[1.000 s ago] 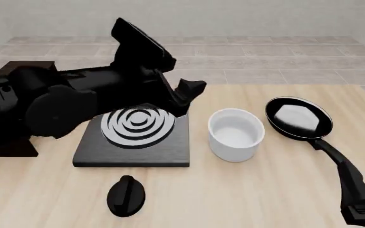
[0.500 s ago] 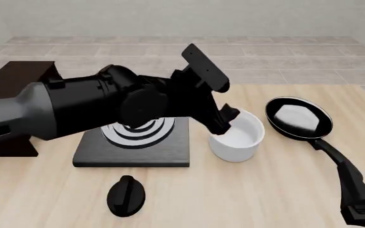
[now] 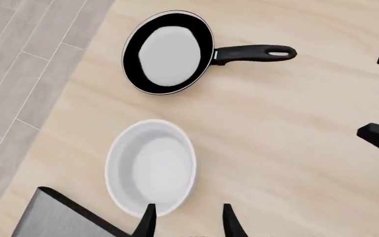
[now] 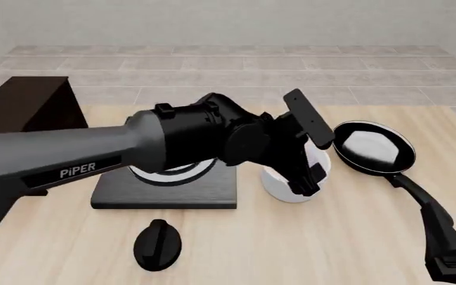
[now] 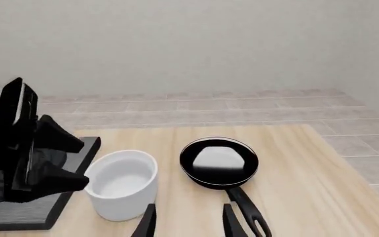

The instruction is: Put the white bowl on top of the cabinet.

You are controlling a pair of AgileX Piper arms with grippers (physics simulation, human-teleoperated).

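Reaching across the pale wooden table with my left arm, I have its gripper hanging over the near rim of the deep, glossy white bowl. In the left wrist view its two dark fingers stand apart with a clear gap between them, one fingertip over the bowl's rim and the other just outside it over bare wood; nothing is pinched between them, and I cannot tell whether a finger touches the rim.

The bowl stands upright on the table, empty, between the flat black stove slab with white concentric rings and the black frying pan with a pale reflection inside. It sits just beside the slab's right edge and near the pan, not touching either, as the right wrist view shows. The pan's handle runs toward me and to the right.

The dark brown boxy wooden cabinet stands at the far left of the table, well apart from the bowl, partly hidden behind my left arm. A small black knob lies on the wood in front of the slab.

My right gripper sits low at the near right corner, its fingers parted and holding nothing, looking toward the pan and the bowl.
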